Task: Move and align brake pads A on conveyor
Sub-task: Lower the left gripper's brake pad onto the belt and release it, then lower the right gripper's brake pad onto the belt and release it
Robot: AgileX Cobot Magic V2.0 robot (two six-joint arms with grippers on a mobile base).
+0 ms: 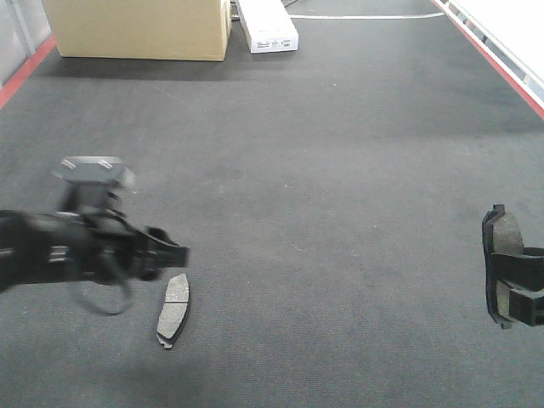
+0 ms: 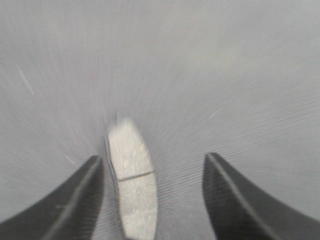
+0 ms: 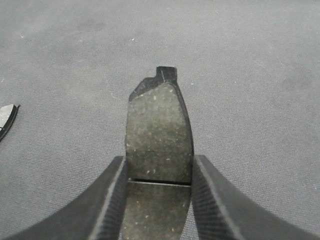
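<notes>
At the far left we see a red edge strip (image 1: 25, 68) that borders the conveyor (image 1: 323, 170), a wide charcoal belt with a fine, fabric-like weave. Behind it stand a plain cardboard box (image 1: 140, 25) and a flat white box (image 1: 268, 25). Low on the left, the left gripper (image 1: 174, 253) comes in on a black arm that looks blurred in the front view. Its two dark, smooth fingers (image 2: 70, 200) stand wide apart and hold nothing. Between them, in the blurred left wrist view, one brake pad (image 2: 131, 180) lies flat on the belt, closer to one finger than to the other. This brake pad (image 1: 174, 308) is a curved oblong with a light grey, grainy face, a thin groove across the middle and a small dark tab at its lower end. In the front view it lies just below and beside the fingertips of the left gripper (image 2: 152, 157). At the right edge, the right gripper (image 1: 518, 293) is closed on a second brake pad (image 1: 501, 246) and holds it upright. From the right wrist, this second brake pad (image 3: 159, 130) shows a dark, speckled, rough face with a notched metal ear on top. The curved fingers of the right gripper (image 3: 159, 159) press it at the groove. A pad corner (image 3: 6, 117) shows at the left border; we cannot tell which pad it is.
</notes>
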